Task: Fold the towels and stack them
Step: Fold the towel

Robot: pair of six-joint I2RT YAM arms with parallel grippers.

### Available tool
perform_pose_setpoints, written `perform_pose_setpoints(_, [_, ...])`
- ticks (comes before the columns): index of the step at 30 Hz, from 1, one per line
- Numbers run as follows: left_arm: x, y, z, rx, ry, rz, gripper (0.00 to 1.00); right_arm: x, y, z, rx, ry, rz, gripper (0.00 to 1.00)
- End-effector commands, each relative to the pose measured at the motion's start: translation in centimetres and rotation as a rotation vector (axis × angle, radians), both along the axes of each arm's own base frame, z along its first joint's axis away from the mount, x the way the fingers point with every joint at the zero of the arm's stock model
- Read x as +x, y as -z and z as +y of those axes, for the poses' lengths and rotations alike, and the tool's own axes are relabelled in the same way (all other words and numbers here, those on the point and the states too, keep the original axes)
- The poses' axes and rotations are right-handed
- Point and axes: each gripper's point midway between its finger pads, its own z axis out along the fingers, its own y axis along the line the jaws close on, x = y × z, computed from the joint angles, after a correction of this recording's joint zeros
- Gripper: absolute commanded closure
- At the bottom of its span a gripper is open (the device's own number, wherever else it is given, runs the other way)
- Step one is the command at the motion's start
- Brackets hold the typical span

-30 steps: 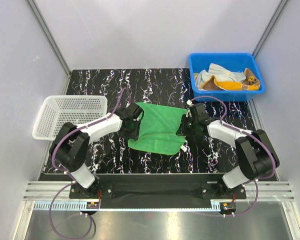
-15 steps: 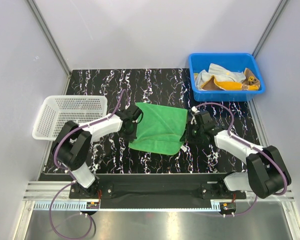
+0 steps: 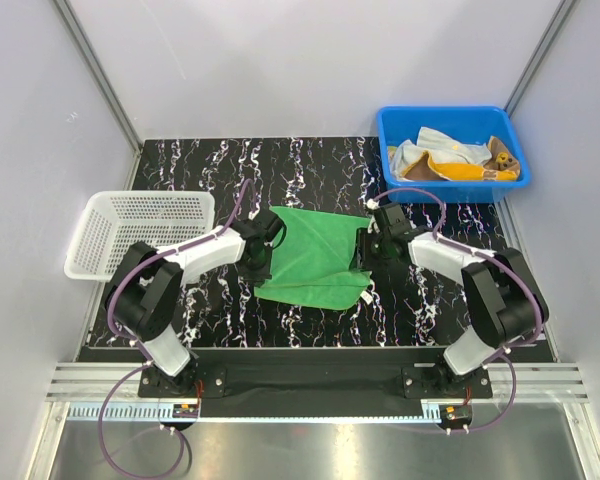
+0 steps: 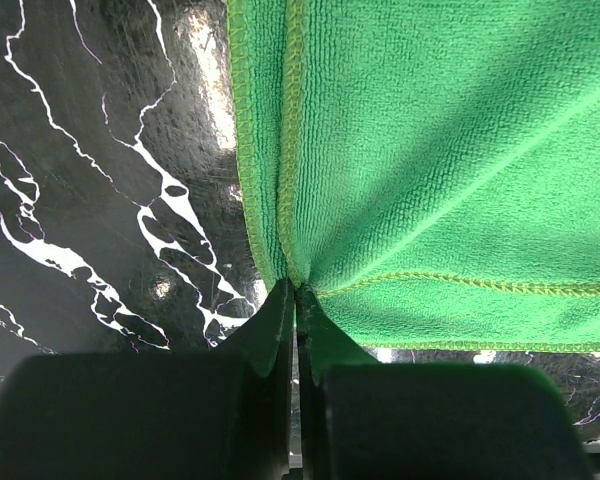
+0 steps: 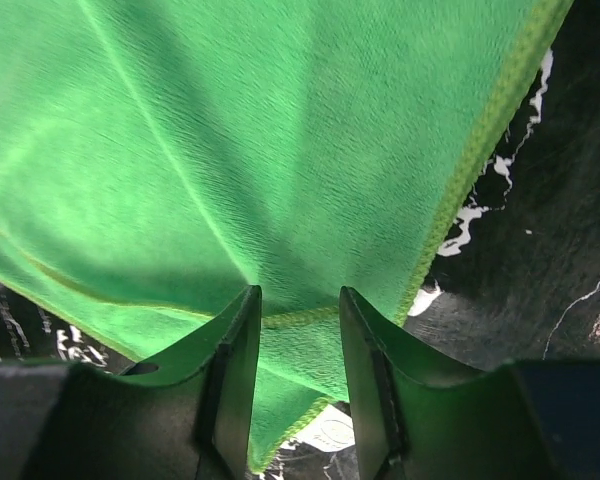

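Observation:
A plain green towel [image 3: 315, 262] lies folded on the black marbled table. My left gripper [image 3: 261, 262] is at its left edge, and in the left wrist view the gripper [image 4: 296, 290] is shut on the green towel [image 4: 430, 150], the hemmed edge bunching into the jaw tips. My right gripper [image 3: 366, 254] is at the towel's right edge. Seen from the right wrist, that gripper [image 5: 300, 300] is open, its jaws apart over the green towel [image 5: 230, 130], with a hem running across the gap. More towels [image 3: 458, 158], white, orange-yellow and brown, are heaped in the blue bin.
The blue bin [image 3: 441, 111] stands at the back right corner. A white mesh basket [image 3: 84, 252] sits at the table's left edge. Grey walls enclose the table on three sides. A white label [image 5: 332, 430] sticks out from the towel's near corner.
My left gripper has shut on the towel's left edge. My right arm swung out toward me, then back to the towel's right edge, and its jaws have widened.

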Motion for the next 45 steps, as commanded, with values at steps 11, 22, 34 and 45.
perform_pose_setpoints(11, [0.5,-0.5,0.4,0.001,-0.025,-0.029,1.0,-1.7,-0.4,1.0,0.034,-0.104,0.039,0.65])
perform_pose_setpoints(22, [0.1,-0.3,0.5,-0.007,-0.035,-0.022,1.0,-6.4,-1.4,0.0,0.118,-0.045,0.063,0.7])
perform_pose_setpoints(34, [-0.8,-0.3,0.0,-0.063,-0.051,-0.01,1.0,-7.0,-3.9,-0.2,0.169,0.183,0.082,0.67])
perform_pose_setpoints(45, [-1.7,-0.4,0.0,-0.096,-0.07,-0.004,0.94,-8.7,-1.5,0.6,0.221,0.295,0.14,0.64])
